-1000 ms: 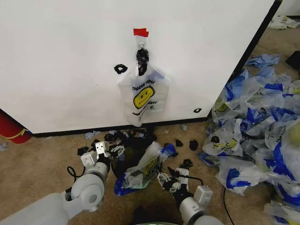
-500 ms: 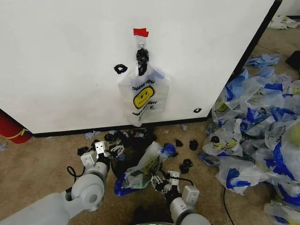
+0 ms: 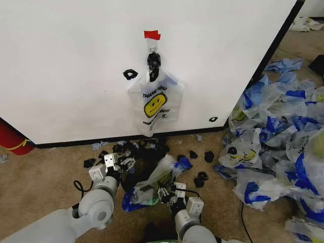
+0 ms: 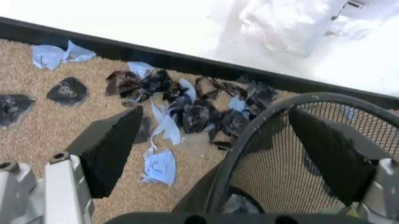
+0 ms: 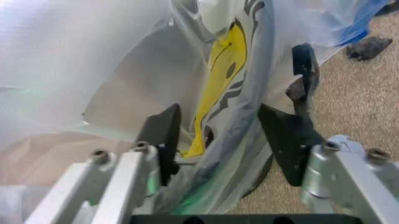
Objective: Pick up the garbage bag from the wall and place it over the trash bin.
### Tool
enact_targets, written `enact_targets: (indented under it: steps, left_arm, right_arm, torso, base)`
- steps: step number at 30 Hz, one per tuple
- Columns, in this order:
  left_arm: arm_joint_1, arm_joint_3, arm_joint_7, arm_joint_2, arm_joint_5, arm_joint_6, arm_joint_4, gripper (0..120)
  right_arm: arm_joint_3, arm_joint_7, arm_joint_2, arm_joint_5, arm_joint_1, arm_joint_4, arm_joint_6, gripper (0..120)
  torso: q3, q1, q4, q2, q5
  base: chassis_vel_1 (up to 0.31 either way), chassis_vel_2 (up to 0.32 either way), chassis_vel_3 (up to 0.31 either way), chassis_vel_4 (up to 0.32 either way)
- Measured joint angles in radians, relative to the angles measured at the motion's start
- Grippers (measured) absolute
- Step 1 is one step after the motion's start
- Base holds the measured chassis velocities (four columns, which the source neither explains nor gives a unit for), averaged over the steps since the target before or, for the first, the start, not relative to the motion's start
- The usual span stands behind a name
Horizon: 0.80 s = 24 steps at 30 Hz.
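The right gripper (image 3: 168,194) sits low at the trash bin (image 3: 144,164), its pads (image 5: 163,135) spread apart with a fold of a smiley-printed bag (image 3: 154,179) running between them; the jaws straddle the plastic rather than pinch it, so I judge nothing is firmly held. That bag is draped across the near side of the bin, not pulled down over the rim. The left gripper (image 3: 115,163) hangs at the bin's far-left edge, its fingers (image 4: 109,149) wide apart astride the wire-mesh rim, gripping nothing.

Another garbage bag (image 3: 155,104) hangs from the black clip (image 3: 153,61) on the wall (image 3: 66,61), under the red tape (image 3: 152,35); the pick from the wall looks done, the task's bag now being at the bin, and seating it over the bin remains.

Around the bin, black scraps (image 3: 208,156) and blue shreds (image 4: 159,165) litter the carpet below the wall's base strip (image 4: 93,44); a big heap of spent bags (image 3: 278,136) crowds the robot's right; a red rounded object (image 3: 12,139) sits at far left. The draped bag itself lies between the grippers and the bin's mouth.
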Motion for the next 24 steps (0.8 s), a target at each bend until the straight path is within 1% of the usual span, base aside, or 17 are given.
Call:
enact_targets:
  steps: [1, 2, 4, 5, 7, 9, 11, 17, 18, 20, 21, 24]
  left_arm:
    - [0.001, -0.001, 0.000, 0.001, 0.001, 0.000, 0.000, 94]
    - [0.002, -0.001, 0.000, 0.002, 0.002, 0.000, 0.000, 94]
    - [0.005, -0.003, 0.001, 0.004, 0.005, -0.001, 0.000, 94]
    - [0.005, -0.003, 0.001, 0.004, 0.005, -0.001, 0.000, 94]
    - [0.007, -0.003, 0.001, 0.004, 0.007, -0.001, 0.000, 94]
    - [0.007, -0.001, 0.002, 0.004, 0.008, -0.001, 0.000, 94]
    - [0.007, 0.005, 0.002, 0.001, 0.008, -0.002, 0.000, 94]
    - [0.003, 0.018, 0.003, -0.001, 0.010, -0.002, -0.001, 94]
    - [0.002, 0.020, 0.003, -0.002, 0.011, -0.001, -0.001, 94]
    - [0.002, 0.020, 0.003, -0.002, 0.011, -0.001, -0.002, 94]
    - [0.001, 0.021, 0.006, -0.003, 0.017, -0.001, -0.001, 94]
    - [0.000, 0.021, 0.012, -0.003, 0.030, -0.001, -0.002, 94]
  right_arm:
    - [-0.001, 0.002, 0.001, -0.002, 0.002, -0.002, -0.001, 39]
    - [-0.001, 0.003, 0.002, -0.003, 0.004, -0.003, -0.002, 39]
    - [-0.001, 0.007, 0.002, -0.007, 0.005, -0.004, -0.004, 30]
    - [-0.001, 0.007, 0.002, -0.007, 0.005, -0.004, -0.004, 30]
    - [-0.001, 0.010, 0.002, -0.010, 0.005, -0.004, -0.006, 23]
    - [0.000, 0.012, 0.001, -0.012, 0.005, -0.005, -0.007, 20]
    - [0.002, 0.014, -0.003, -0.018, 0.002, -0.005, -0.008, 17]
    - [0.011, 0.011, -0.013, -0.035, -0.012, -0.007, -0.008, 15]
    - [0.015, 0.010, -0.014, -0.045, -0.017, -0.010, -0.007, 11]
    - [0.017, 0.009, -0.014, -0.047, -0.018, -0.011, -0.007, 11]
    - [0.023, 0.009, -0.016, -0.052, -0.024, -0.013, -0.006, 8]
    - [0.032, 0.008, -0.016, -0.065, -0.028, -0.015, -0.005, 8]
  torso:
    - [0.000, 0.000, 0.0000, 0.000, 0.0001]
    - [0.000, 0.000, 0.0000, 0.000, 0.0000]
    - [0.000, 0.000, 0.0001, 0.000, 0.0001]
    - [0.000, 0.000, 0.0001, 0.000, 0.0001]
    - [0.000, 0.000, 0.0002, 0.000, 0.0001]
    - [0.000, 0.000, 0.0002, 0.000, 0.0003]
    - [0.000, 0.000, 0.0000, 0.000, 0.0001]
    - [0.000, 0.000, 0.0000, 0.000, 0.0000]
    - [0.000, 0.000, 0.0001, 0.000, 0.0005]
    - [0.000, 0.000, 0.0001, 0.000, 0.0006]
    - [0.000, 0.000, 0.0003, 0.000, 0.0002]
    - [0.000, 0.000, 0.0000, 0.000, 0.0001]
  base:
    - [0.000, 0.000, 0.000, 0.000]
    - [0.000, 0.000, 0.000, 0.000]
    - [0.000, 0.000, 0.000, 0.000]
    - [0.000, 0.000, 0.000, 0.000]
    - [0.000, 0.000, 0.000, 0.000]
    - [0.000, 0.000, 0.000, 0.000]
    - [0.000, 0.000, 0.000, 0.000]
    - [0.000, 0.000, 0.000, 0.000]
    - [0.000, 0.000, 0.000, 0.000]
    - [0.000, 0.000, 0.000, 0.000]
    - [0.000, 0.000, 0.000, 0.000]
    - [0.000, 0.000, 0.000, 0.000]
